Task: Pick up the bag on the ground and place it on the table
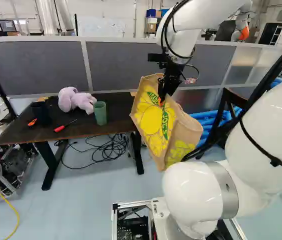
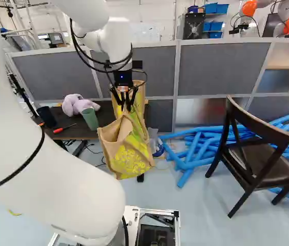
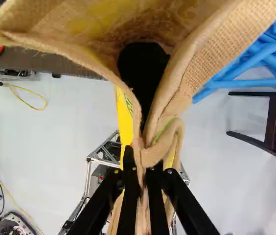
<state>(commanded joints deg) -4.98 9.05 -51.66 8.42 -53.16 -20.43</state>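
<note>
From here I see the gripper [image 3: 142, 161] pinching the bag [image 1: 151, 117] by its rim, hanging by the table [image 1: 23, 134]. It should raise the bottom above the edge, then swing over slowly, clear of the cup [image 1: 100, 114]

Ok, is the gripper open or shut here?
Gripper shut on the bag: the wrist view shows cloth pinched between its two fingers.

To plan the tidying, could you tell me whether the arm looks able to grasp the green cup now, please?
Probably not: its tool is clamped on the bag, though the green cup looks uncovered.
</note>
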